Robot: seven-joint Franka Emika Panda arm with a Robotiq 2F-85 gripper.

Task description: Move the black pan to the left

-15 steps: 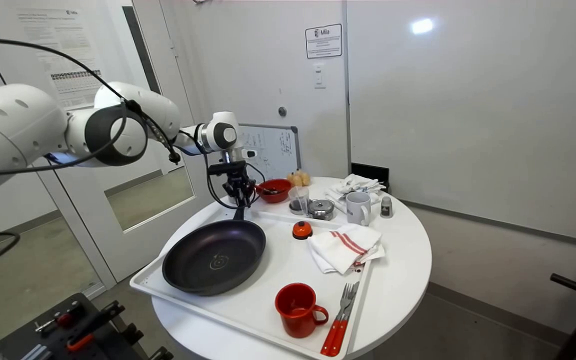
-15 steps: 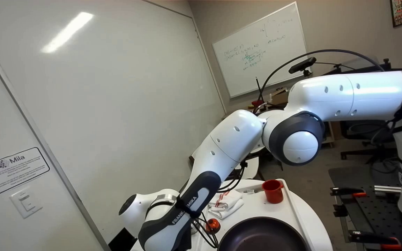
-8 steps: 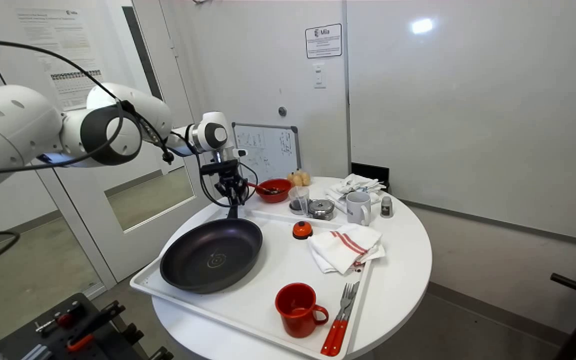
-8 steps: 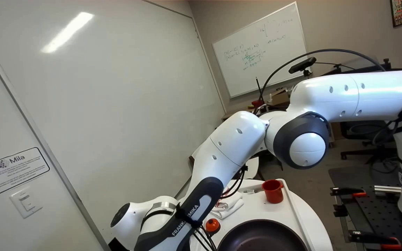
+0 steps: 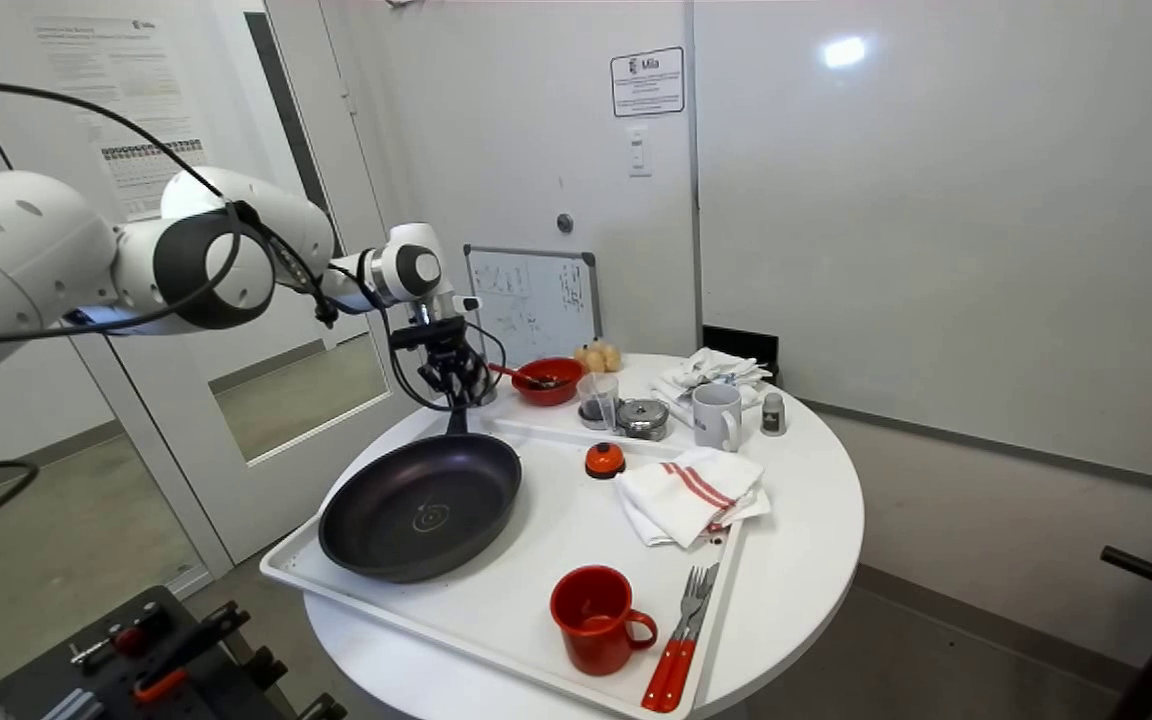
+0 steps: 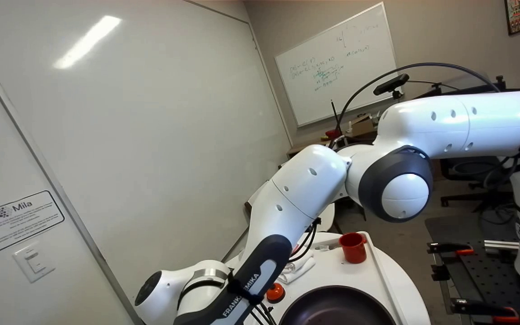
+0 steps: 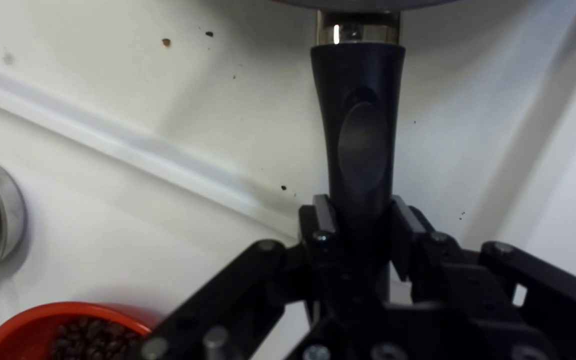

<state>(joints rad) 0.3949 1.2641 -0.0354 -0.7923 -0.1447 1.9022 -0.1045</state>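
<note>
One red bowl [image 7: 30,335]: dark beans [image 7: 93,341], apparently; gripper [image 7: 360,222] clasps black pan handle [image 7: 360,75].

In an exterior view, I see the tray [image 5: 556,525] on the desk [image 5: 811,500]; on the tray, pan [image 5: 421,510] left, cloth [image 5: 686,500] right, mug [image 5: 591,625] in front, cutlery [image 5: 663,670] just right of the mug; behind the tray, bowl [image 5: 548,392] left of cup [image 5: 711,415]. In my wrist view, the pan's handle [image 7: 363,135] lies within the pincer [image 7: 363,215].
</note>
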